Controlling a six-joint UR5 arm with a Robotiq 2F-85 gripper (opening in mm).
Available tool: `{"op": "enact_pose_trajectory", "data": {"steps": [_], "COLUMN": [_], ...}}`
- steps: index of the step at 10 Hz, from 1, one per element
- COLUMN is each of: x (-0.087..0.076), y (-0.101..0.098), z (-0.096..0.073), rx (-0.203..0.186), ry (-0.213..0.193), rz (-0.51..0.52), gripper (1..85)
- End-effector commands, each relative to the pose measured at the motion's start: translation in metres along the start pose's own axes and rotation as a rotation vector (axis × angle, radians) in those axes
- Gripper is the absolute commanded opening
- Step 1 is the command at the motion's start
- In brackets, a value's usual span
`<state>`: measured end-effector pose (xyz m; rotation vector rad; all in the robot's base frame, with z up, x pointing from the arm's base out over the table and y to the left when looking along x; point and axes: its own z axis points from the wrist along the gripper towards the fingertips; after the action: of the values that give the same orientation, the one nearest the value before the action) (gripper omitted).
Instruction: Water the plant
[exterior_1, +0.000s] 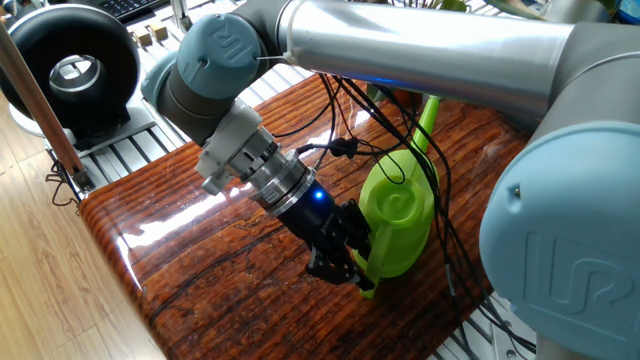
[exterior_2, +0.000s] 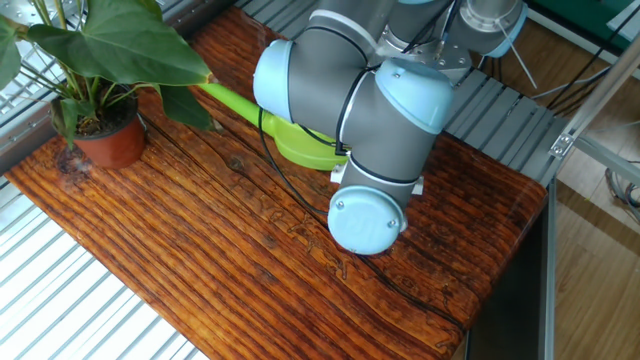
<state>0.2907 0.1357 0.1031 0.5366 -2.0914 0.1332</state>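
The plant (exterior_2: 118, 45) has broad dark green leaves and stands in a terracotta pot (exterior_2: 110, 143) at the far left corner of the wooden table (exterior_2: 200, 250). The lime-green watering can (exterior_1: 400, 215) stands upright on the table, its spout (exterior_2: 228, 97) pointing at the plant and running in behind the leaves. My gripper (exterior_1: 347, 268) is low at the can's handle, with dark fingers on either side of the green strip and the jaws just opening. In the other fixed view the arm hides the gripper and most of the can (exterior_2: 300, 148).
A black round fan-like device (exterior_1: 70, 70) sits beyond the table's left end. Black cables (exterior_1: 385, 120) hang from the arm over the can. Slatted metal rails (exterior_2: 60, 300) run along the table's edges. My arm's large joints (exterior_2: 370, 120) hang over the table's middle.
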Motion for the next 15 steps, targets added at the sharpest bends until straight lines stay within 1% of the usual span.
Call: {"op": "enact_pose_trajectory", "data": {"steps": [1, 3, 5, 6, 7, 8, 9, 10, 11, 12, 13, 14, 15], "x": [0.0, 0.007, 0.007, 0.01, 0.013, 0.014, 0.012, 0.009, 0.004, 0.001, 0.007, 0.014, 0.016], "y": [0.011, 0.015, 0.011, 0.004, 0.005, 0.01, 0.013, 0.02, 0.033, 0.04, 0.047, 0.046, 0.032], "z": [-0.012, -0.022, -0.036, -0.047, -0.06, -0.074, -0.089, -0.099, -0.109, -0.12, -0.132, -0.14, -0.149], "rx": [-0.018, -0.02, -0.014, 0.015, 0.021, 0.02, 0.029, 0.031, 0.016, 0.004, -0.023, -0.031, 0.004], "ry": [-0.009, -0.013, -0.043, -0.051, -0.066, -0.09, -0.143, -0.197, -0.264, -0.342, -0.412, -0.467, -0.549], "rz": [0.0, 0.003, 0.028, 0.045, 0.068, 0.098, 0.145, 0.213, 0.254, 0.269, 0.251, 0.225, 0.245], "gripper": [49.7, 51.3, 51.0, 51.0, 51.0, 50.7, 50.0, 49.7, 43.7, 40.3, 40.3, 35.7, 28.7]}}
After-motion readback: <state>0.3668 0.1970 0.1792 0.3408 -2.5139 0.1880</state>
